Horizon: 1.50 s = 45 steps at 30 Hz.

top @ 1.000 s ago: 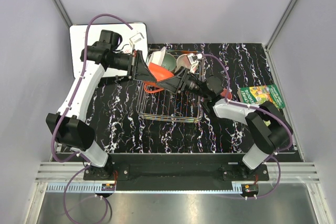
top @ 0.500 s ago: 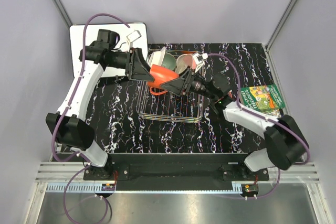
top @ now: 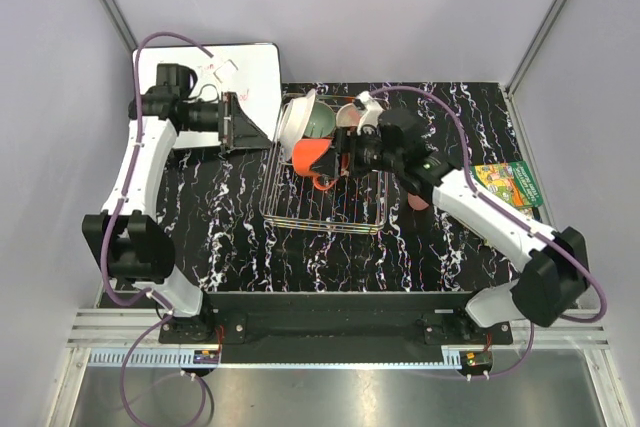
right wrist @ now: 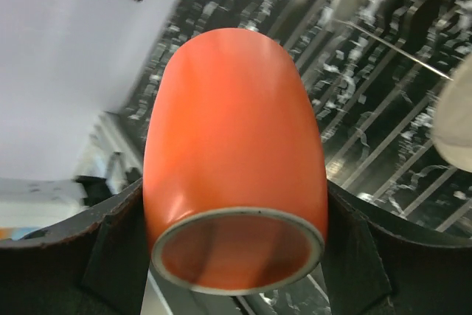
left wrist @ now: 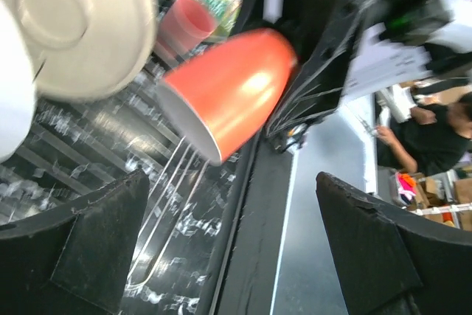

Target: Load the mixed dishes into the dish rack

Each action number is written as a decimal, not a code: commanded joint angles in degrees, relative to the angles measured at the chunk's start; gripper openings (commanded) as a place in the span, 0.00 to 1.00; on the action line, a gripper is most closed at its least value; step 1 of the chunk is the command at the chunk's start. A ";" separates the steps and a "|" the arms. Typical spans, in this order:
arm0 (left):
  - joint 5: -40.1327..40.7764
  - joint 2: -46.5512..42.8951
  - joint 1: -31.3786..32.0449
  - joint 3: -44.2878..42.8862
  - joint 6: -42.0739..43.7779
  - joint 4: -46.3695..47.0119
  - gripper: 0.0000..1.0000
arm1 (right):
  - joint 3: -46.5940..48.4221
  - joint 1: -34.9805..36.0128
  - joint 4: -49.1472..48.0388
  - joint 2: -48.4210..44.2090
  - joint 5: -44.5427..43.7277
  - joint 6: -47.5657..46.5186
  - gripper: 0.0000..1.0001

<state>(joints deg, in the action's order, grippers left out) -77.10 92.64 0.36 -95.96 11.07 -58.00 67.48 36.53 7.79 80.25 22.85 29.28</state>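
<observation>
The orange mug [top: 310, 155] hangs on its side over the dish rack [top: 325, 223], and my right gripper [top: 335, 159] is shut on it. In the right wrist view the mug [right wrist: 232, 145] fills the space between both black fingers [right wrist: 110, 256], its base facing the camera. My left gripper [top: 236, 123] stands open and empty to the left, over the whiteboard's edge; in its own view the mug [left wrist: 228, 90] floats ahead of the gripper [left wrist: 243, 256]. A white plate [top: 295, 117], a mint green bowl [top: 320, 123] and a cream bowl [top: 350, 113] lean in the rack's far end. A small pink cup [left wrist: 188, 23] lies right of the rack.
A white whiteboard [top: 255, 67] lies at the back left under the left arm. A green book [top: 505, 184] rests at the right edge of the black marbled table [top: 230, 217]. Rack wires [right wrist: 383, 153] run under the mug.
My left gripper has opened, let go of the orange mug and drawn back left over the whiteboard. The right gripper keeps the mug and has carried it a little nearer over the rack.
</observation>
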 commanded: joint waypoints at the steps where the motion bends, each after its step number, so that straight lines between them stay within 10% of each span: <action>1: 9.50 -2.38 0.43 4.90 6.15 0.95 0.99 | 11.33 3.45 13.11 3.94 -9.74 -9.05 0.00; 13: 18.92 -3.96 0.08 17.56 17.58 1.31 0.99 | 31.29 10.92 30.86 21.87 -22.31 -18.46 0.00; 45: 16.55 -5.19 -2.91 20.82 20.05 1.31 0.99 | 40.45 16.81 33.08 41.65 -30.32 -26.55 0.00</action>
<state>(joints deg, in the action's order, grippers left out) -59.24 89.76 -1.39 -74.96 30.20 -57.74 105.01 52.77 43.03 121.49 -5.56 3.46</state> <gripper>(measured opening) 0.987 0.788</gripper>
